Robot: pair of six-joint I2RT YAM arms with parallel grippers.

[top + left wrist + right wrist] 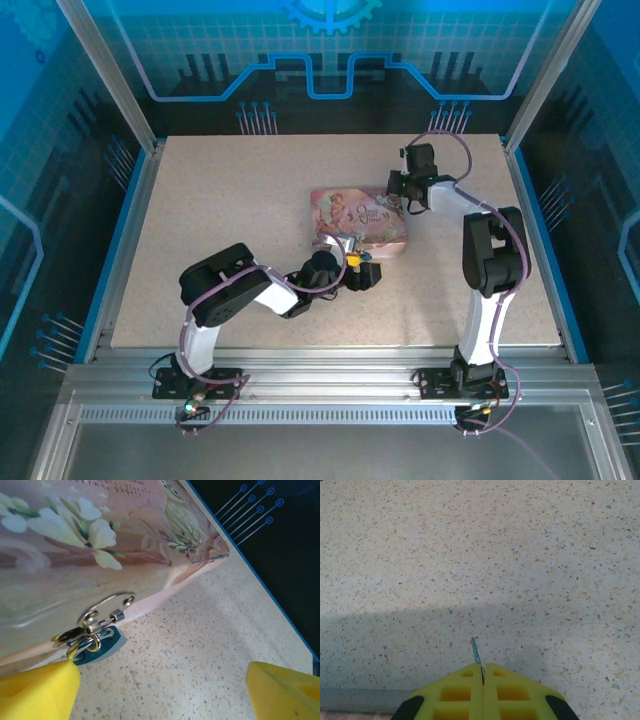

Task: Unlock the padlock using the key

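The tiny teal padlock (103,645) hangs by its silvery shackle from the metal hasp (107,605) on the front edge of the pink illustrated tin box (100,555) (360,218). My left gripper (162,690) (358,268) is open, its yellow fingers (40,690) spread wide. The left finger sits just below the padlock without touching it. My right gripper (483,667) (400,192) hovers over bare table by the box's far right corner. It is shut on the key (477,652), a thin sliver poking out between the fingertips.
The speckled table (230,200) stretches to the left of and beyond the box. A blue rim and dark wall (280,555) run along the right side. Metal frame posts (110,75) stand at the corners.
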